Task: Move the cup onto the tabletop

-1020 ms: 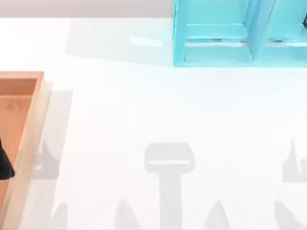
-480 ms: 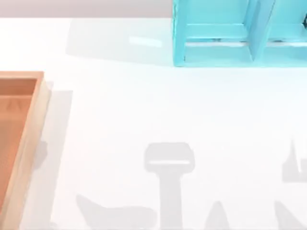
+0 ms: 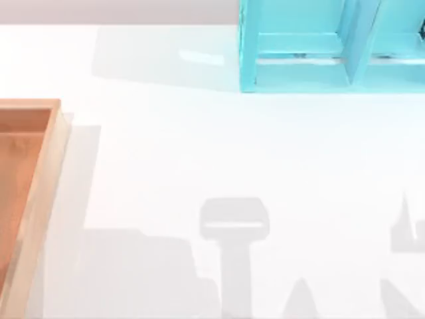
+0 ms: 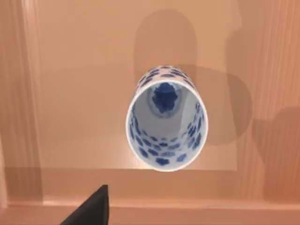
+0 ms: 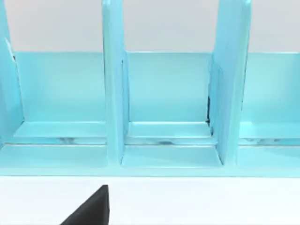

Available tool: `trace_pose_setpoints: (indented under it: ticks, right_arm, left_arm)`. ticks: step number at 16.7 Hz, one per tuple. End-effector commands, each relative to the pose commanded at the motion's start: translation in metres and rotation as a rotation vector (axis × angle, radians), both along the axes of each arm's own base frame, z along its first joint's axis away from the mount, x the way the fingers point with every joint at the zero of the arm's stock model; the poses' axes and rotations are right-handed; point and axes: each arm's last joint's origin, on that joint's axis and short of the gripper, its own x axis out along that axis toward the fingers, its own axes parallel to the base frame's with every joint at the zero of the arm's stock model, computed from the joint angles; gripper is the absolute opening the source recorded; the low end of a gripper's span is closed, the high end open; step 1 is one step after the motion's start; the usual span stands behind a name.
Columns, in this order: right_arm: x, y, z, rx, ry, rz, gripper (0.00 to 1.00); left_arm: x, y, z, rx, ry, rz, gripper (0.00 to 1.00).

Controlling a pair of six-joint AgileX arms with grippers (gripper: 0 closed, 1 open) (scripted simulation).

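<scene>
The dark shape seen at the tray's point(image 3: 41, 179) 9 o'clock edge 1 second ago is gone from the top view, and a broad shadow now spreads over the tabletop point(image 3: 219, 146) at 7 o'clock. The left arm now looks straight down into the cup point(image 4: 165, 123), upright on the tray floor, so pickup looks near. Cup empty, not yet moved. Both pincers: cannot tell. The right arm faces the empty shelf point(image 5: 164, 93).

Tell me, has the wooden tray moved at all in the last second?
No. The wooden tray sits at the same spot on the tabletop, equally far from the blue shelf.
</scene>
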Motion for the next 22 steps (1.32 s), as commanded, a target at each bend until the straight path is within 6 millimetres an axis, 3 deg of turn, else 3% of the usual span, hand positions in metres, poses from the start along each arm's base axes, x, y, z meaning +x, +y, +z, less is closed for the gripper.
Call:
trace_pose_setpoints:
  ticks: [3, 10, 18, 22]
  right_arm:
    - [0.000, 0.000, 0.000, 0.000, 0.000, 0.000, 1.00]
    - [0.000, 0.000, 0.000, 0.000, 0.000, 0.000, 1.00]
    - [0.000, 0.000, 0.000, 0.000, 0.000, 0.000, 1.00]
    - [0.000, 0.000, 0.000, 0.000, 0.000, 0.000, 1.00]
  left_arm:
    - [0.010, 0.008, -0.001, -0.021, 0.076, -0.001, 1.00]
    - [0.011, 0.007, -0.005, -0.022, 0.081, -0.003, 1.00]
    - [0.014, 0.009, -0.087, -0.019, 0.070, -0.001, 1.00]
    - [0.011, 0.009, -0.101, -0.022, 0.081, -0.001, 1.00]
